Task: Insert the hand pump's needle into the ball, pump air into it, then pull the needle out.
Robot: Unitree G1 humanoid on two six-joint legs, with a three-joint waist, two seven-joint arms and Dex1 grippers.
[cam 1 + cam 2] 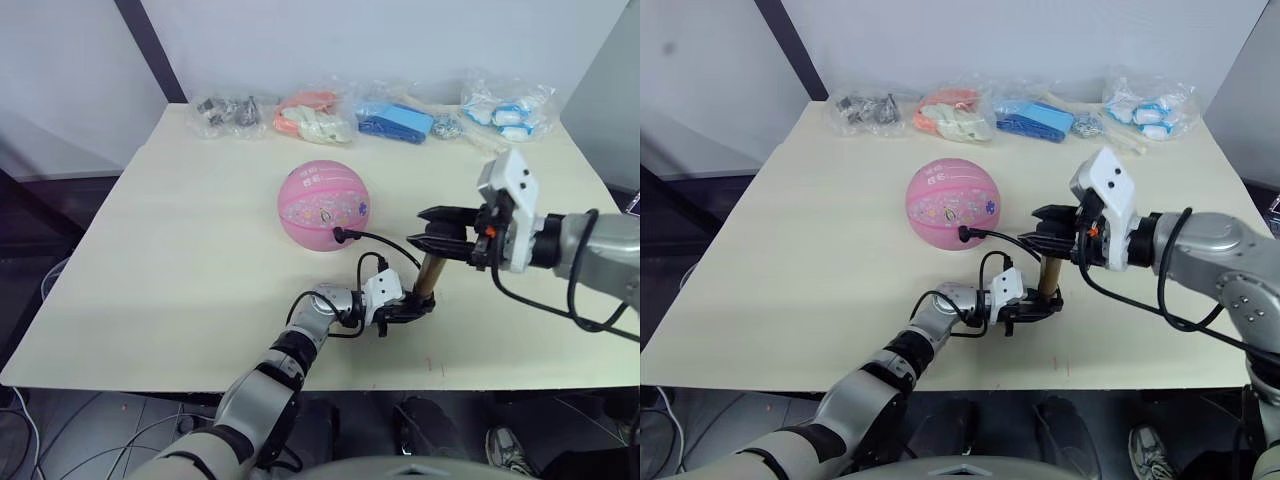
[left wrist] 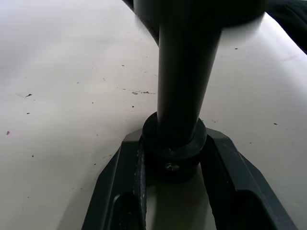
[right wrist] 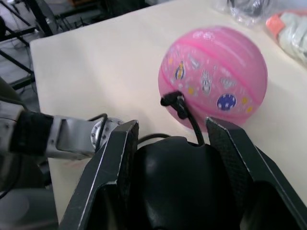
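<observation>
A round pink rubber ball [image 1: 323, 204], smooth and printed with small cartoon figures along pale seam lines, was seen resting on the pale, lightly speckled table [image 1: 170, 260], near its middle. A thin black flexible hose [image 1: 385, 245] was plugged into the ball's near side through a small black fitting and curved across the table to the hand pump [image 1: 430, 274]. The pump was stood upright close to the table's front edge, its gold-bronze metallic barrel rising from a black end cap.

The left gripper [image 1: 405, 308] was clamped on the pump's base: in the left wrist view its two black fingers [image 2: 120, 191] were pressed against either side of the round bottom collar. The right gripper [image 1: 432, 232] was closed around the pump's black top handle, which was seen bulging between its two textured fingers [image 3: 112, 163] in the right wrist view.

Along the table's far edge a row of crinkled clear plastic bags was laid: one with dark metal parts [image 1: 228, 113], one with orange and pale items [image 1: 313, 117], one with blue pieces [image 1: 395, 120], and one with white and blue items [image 1: 507, 110]. Nothing lay between the ball and the pump except the hose.
</observation>
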